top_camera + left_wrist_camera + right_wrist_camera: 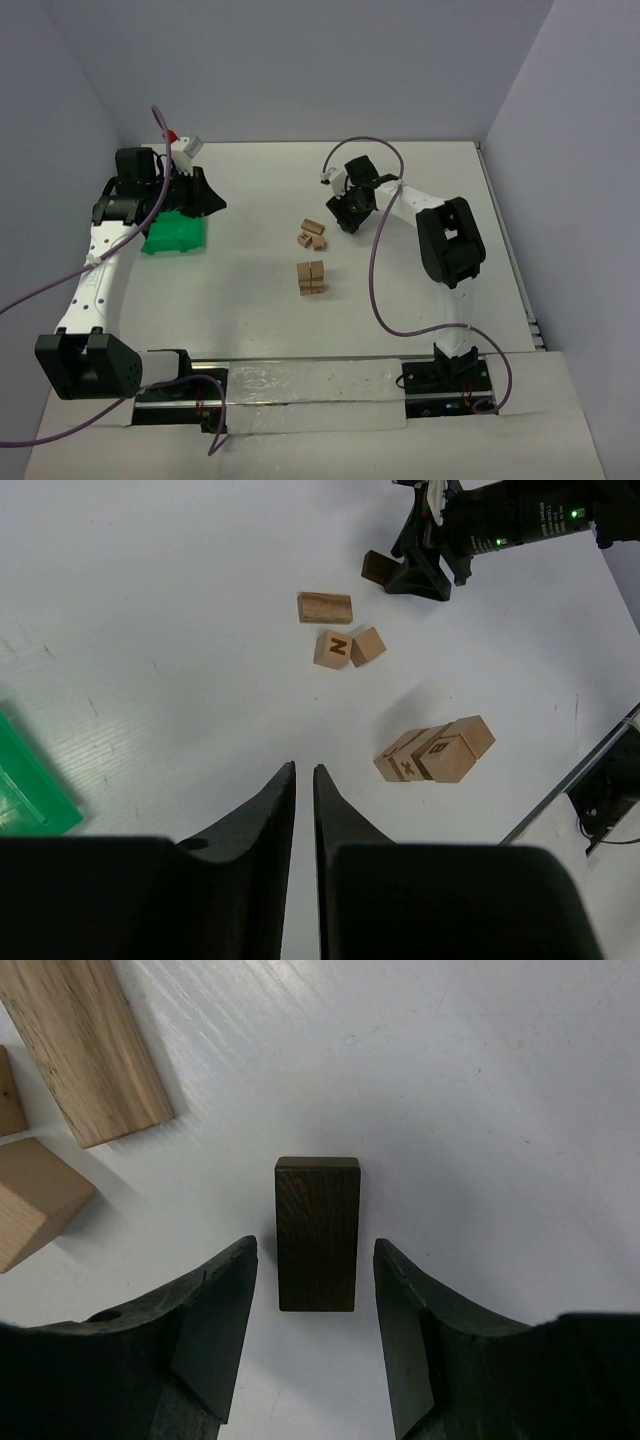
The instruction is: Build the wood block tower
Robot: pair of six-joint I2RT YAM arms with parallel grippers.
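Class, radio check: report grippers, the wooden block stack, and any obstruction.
Left gripper nearly shut, empty. Right gripper open astride dark brown wooden block, not gripping. Light-tan wooden block stack low, loose blocks beside. Nothing obstructing.

The left arm (95, 270) reaches forward from its base along the left edge, its wrist bent inward at the far end. The left gripper (304, 780) points down and ahead, its jaws nearly together with only a thin slit between them and nothing in it. The right arm (445, 240) folds at the elbow and stretches left toward the middle. The right gripper (315, 1280) points down, its jaws parted, the gaps visible on either side of what lies between them.
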